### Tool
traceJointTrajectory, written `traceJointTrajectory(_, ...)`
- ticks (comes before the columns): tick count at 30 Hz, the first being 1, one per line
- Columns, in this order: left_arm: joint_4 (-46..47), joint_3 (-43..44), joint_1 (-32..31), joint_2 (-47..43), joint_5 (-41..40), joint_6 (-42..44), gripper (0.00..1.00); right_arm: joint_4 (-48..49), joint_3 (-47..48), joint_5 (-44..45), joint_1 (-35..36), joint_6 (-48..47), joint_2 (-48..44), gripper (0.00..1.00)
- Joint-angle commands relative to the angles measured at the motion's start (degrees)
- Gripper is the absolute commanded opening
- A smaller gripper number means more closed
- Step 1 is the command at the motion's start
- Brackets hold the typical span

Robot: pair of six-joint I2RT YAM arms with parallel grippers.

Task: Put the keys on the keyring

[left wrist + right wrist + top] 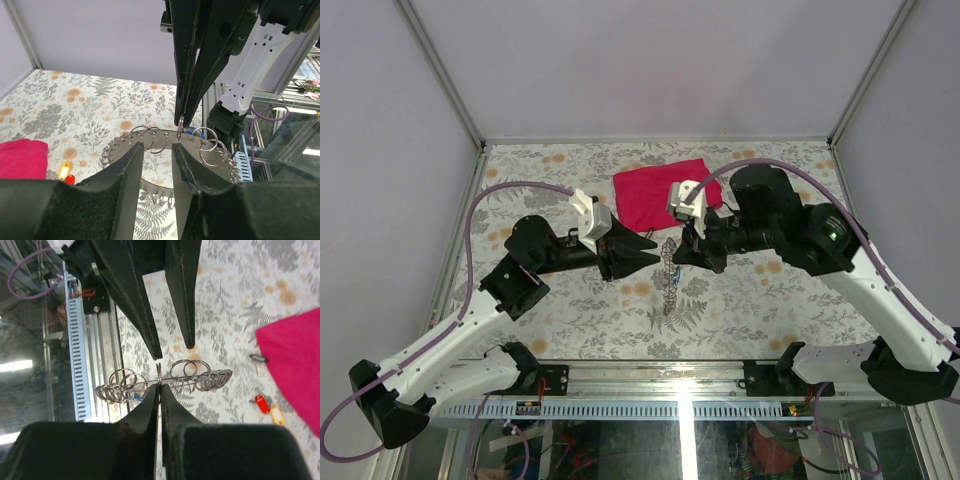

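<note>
The keyring (pixel 114 146) is shiny silver metal, and the little rings (pixel 119 386) hanging on it are thin shiny wire too. The fingers (pixel 142 415) of the right gripper (pixel 159 386) are black and dull with a slightly grainy skin, while its arm (pixel 895 300) is smooth white plastic. The table cover (pixel 60 110) looks flat and dull with printed flowers, the pink cloth (pixel 20 157) looks soft and fuzzy, and the small tags (pixel 64 171) look like bright, smooth plastic.

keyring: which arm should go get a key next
Right, probably, once the left gripper has taken over the keyring: for now the left gripper is open and empty, while the right gripper is shut on the keyring, holding it up. The tagged keys lie beside the red cloth.
</note>
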Motion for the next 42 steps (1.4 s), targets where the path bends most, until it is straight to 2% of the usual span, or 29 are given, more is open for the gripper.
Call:
traceJointTrajectory(1, 2.45, -1.81, -0.15, -0.91, -4.33, 0.84, 0.31, -12.02, 7.94, 4.02, 0.13, 1.00, 4.67, 0.00)
traceJointTrajectory(8, 2.37, -3.32, -0.11, -1.68, -6.64, 1.50, 0.31, -18.87, 14.21, 8.11, 0.48, 4.22, 9.96, 0.00)
traceJointTrajectory(15, 1.74, -2.57, -0.13, 0.21, -4.26, 2.55, 0.33, -24.39, 17.39, 14.35, 2.41, 8.01, 15.15, 0.00)
traceJointTrajectory(31, 3.56, -1.60, -0.11, 5.29, 5.80, 2.92, 0.32, -24.42, 19.92, 10.85, 3.07, 9.36, 17.96, 0.00)
traceJointTrajectory(42, 4.39, -1.43, -0.18, 5.83, 7.12, 2.49, 0.29, -22.95, 18.81, 9.26, 3.68, 8.94, 18.08, 0.00)
